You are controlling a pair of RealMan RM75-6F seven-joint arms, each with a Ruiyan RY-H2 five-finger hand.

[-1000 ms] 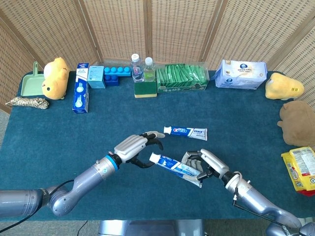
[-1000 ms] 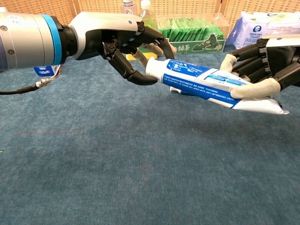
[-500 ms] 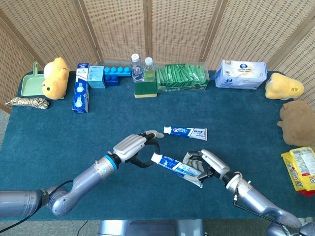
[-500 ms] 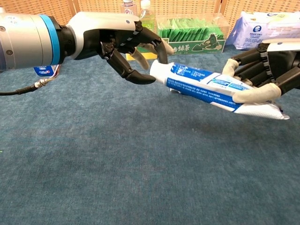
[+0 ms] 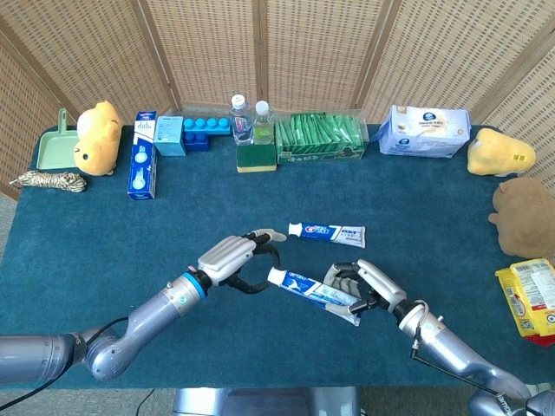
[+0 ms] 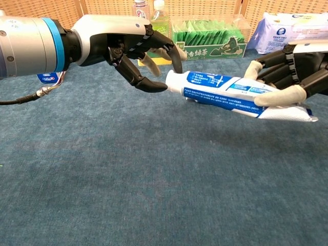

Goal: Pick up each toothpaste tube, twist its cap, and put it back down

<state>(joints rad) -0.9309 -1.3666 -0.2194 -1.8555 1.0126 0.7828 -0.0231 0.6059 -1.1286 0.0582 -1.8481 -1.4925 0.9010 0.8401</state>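
A blue-and-white toothpaste tube (image 5: 314, 292) hangs above the blue tablecloth, nearly level in the chest view (image 6: 230, 89). My right hand (image 5: 368, 284) (image 6: 292, 69) grips its body and crimped end. My left hand (image 5: 236, 258) (image 6: 128, 46) is at the tube's white cap (image 6: 171, 80). The thumb is just left of the cap and a fingertip above it, not pinching it. A second toothpaste tube (image 5: 327, 232) lies flat on the cloth just behind both hands, its cap pointing left.
Along the back edge stand a dustpan (image 5: 50, 149), yellow plush (image 5: 95, 137), boxed toothpaste (image 5: 143, 165), bottles (image 5: 250, 117), green packet box (image 5: 319, 139) and tissue pack (image 5: 425, 130). Plush toys (image 5: 525, 217) and a snack bag (image 5: 531, 299) sit at the right edge.
My right hand has levelled the tube and carried it slightly right. The cap stays at my left hand's fingertips; that hand has barely moved.
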